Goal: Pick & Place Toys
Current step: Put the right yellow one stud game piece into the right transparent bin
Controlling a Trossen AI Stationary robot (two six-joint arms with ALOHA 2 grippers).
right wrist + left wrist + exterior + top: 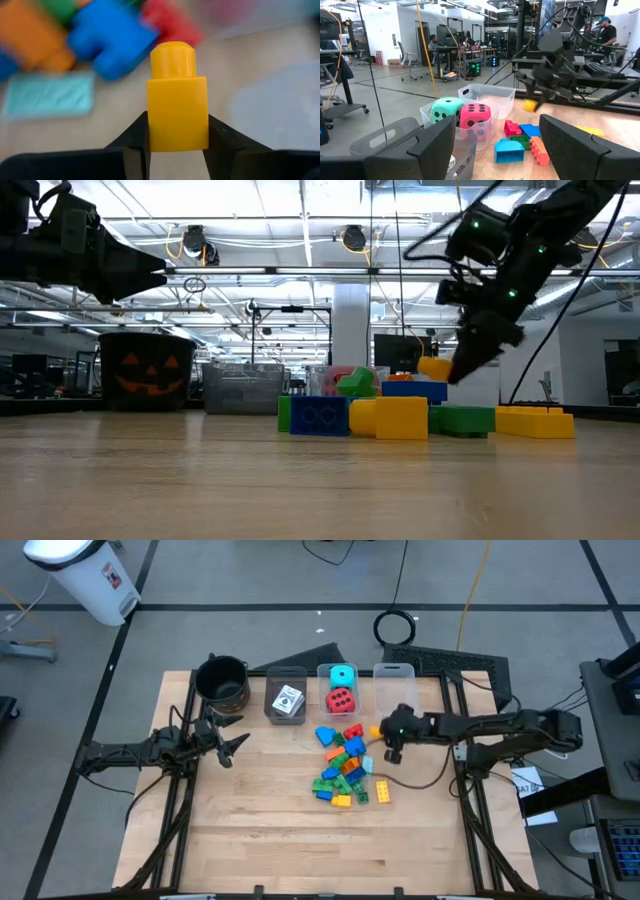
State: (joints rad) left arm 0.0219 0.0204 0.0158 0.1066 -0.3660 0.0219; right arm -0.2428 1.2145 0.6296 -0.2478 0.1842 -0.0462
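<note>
A pile of small blue, green, orange, yellow and red bricks (pixel 345 765) lies on the wooden table (pixel 260 830). A red dotted cube (pixel 341 700) and a cyan one (pixel 343 675) sit in a clear bin (pixel 322 671). White cards (pixel 288 700) lie in a grey bin (pixel 270 690). My right gripper (pixel 385 736) is at the pile's far right side, shut on a small yellow brick (pixel 177 100). My left gripper (pixel 228 745) hangs open and empty left of the pile, near the black pot (pixel 222 680). My right gripper pinches the yellow brick's two opposite flat sides (pixel 150 132) between its two fingers (pixel 132 137), at the end away from the stud. The fingers slant down from the table's right side. The stud (pixel 172 60) points away from the gripper, and the brick (pixel 530 105) is lifted clear of the table.
A second clear bin (pixel 394 685) stands right of the one with the cubes, just beyond my right gripper. The near half of the table is bare wood. A light blue flat piece (pixel 47 97) lies by the pile. People and desks show in the room behind.
</note>
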